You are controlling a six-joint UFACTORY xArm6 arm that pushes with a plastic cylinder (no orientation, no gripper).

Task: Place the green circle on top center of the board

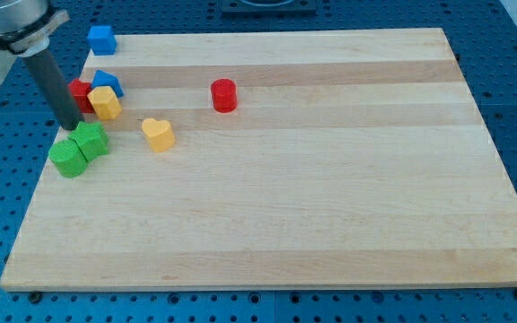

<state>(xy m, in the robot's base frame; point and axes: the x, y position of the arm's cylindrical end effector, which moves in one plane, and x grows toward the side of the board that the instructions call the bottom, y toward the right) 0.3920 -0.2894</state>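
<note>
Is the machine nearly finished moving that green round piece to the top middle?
Hardly begun. Nothing looks done: both green blocks, one and its neighbour, sit together by the board's left edge; the circle is the nearer, left one. In hand: my tip stands just above them, near the neighbour. Left: the whole push rightward and up to the top centre.

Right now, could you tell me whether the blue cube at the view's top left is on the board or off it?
On it, barely: the blue cube sits at the board's top-left corner, by the edge.
</note>
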